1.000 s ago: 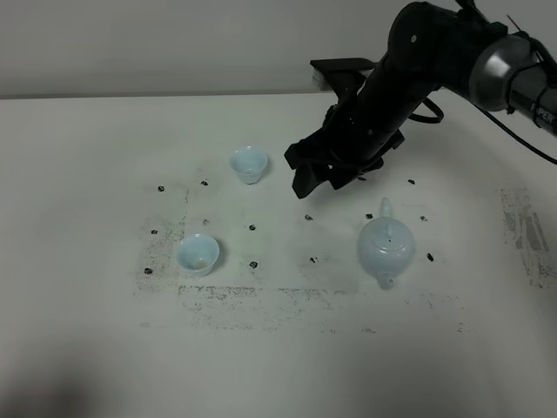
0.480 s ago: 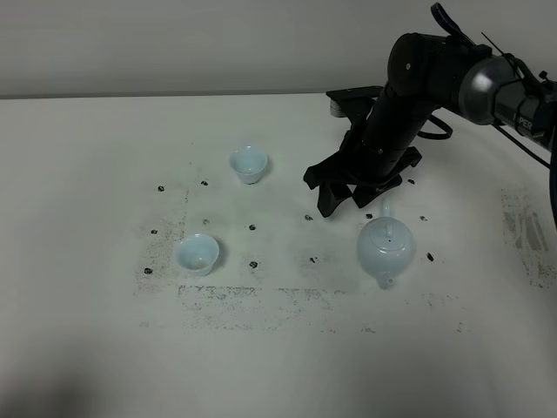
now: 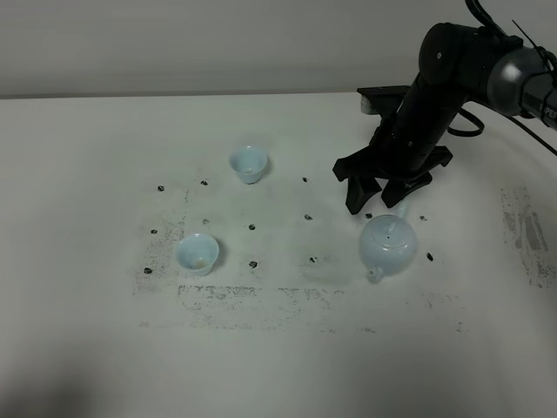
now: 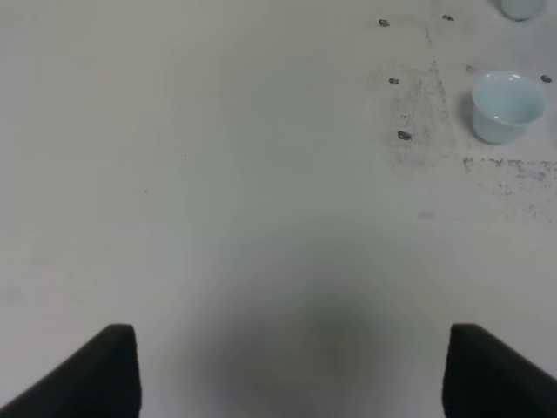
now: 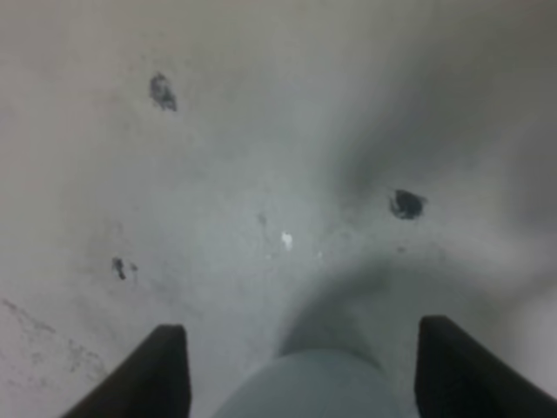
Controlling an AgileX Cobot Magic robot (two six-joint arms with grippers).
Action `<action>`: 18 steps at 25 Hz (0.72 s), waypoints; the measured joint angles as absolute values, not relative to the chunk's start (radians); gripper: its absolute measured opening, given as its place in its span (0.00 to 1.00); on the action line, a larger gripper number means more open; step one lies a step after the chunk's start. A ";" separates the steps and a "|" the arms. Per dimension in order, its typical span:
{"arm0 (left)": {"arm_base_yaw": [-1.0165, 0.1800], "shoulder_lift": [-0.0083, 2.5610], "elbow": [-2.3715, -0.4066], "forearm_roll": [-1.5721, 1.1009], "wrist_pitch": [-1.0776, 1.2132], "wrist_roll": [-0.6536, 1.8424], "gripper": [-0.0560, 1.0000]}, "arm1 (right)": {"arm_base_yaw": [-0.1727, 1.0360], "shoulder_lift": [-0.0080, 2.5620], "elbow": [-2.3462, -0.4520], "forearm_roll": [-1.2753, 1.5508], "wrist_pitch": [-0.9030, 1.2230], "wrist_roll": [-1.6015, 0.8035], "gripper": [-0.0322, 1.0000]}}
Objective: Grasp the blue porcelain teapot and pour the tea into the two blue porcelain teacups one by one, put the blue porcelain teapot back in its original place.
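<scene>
The left gripper [image 4: 294, 361] shows only in its wrist view. Its two dark, blunt fingertips [image 4: 111, 366] are spread wide over bare table [image 4: 218, 174], with nothing between them.

The table is a flat, matte white sheet. It is scuffed with grey, gritty smears that form a rough rectangle, and small black marks [image 3: 252, 227] are dotted around them.

Inside that scuffed patch, on the left, stand the two cups, well apart from each other. The near cup [image 3: 197, 253] sits at the patch's left edge. The far cup [image 3: 248, 164] is further back and a little to the right. Both are upright, small and handleless, with smooth pale-blue glaze, flared rims and narrow feet.

The teapot [image 3: 387, 246] stands upright on the right side of the patch, well apart from both cups. It has the same glossy pale blue, a round body and a small knob on the lid. The short spout points toward the front left, and the loop handle is at the back.

The right gripper [image 3: 374, 203] hangs just behind the pot at the handle end, on a bulky black arm. Its matte black fingers [image 3: 356, 197] are parted and hold nothing. Its wrist view is blurred, and there a pale rounded shape lies between the two dark tips.
</scene>
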State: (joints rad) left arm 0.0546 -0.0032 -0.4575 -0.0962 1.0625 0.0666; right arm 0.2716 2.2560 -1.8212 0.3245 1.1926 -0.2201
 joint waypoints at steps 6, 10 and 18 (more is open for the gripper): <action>0.055 -0.003 -0.458 -0.096 1.063 0.067 0.70 | 0.242 2.256 -1.821 0.315 1.212 -0.220 0.55; 0.055 -0.003 -0.458 -0.096 1.063 0.067 0.70 | 0.228 2.256 -1.821 0.301 1.214 -0.220 0.55; 0.055 -0.003 -0.458 -0.096 1.063 0.066 0.70 | 0.210 2.257 -1.821 0.302 1.215 -0.235 0.55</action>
State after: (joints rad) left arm 0.0546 -0.0032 -0.4575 -0.0962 1.0625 0.0657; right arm 0.2104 2.2572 -1.8212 0.3023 1.2153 -0.2346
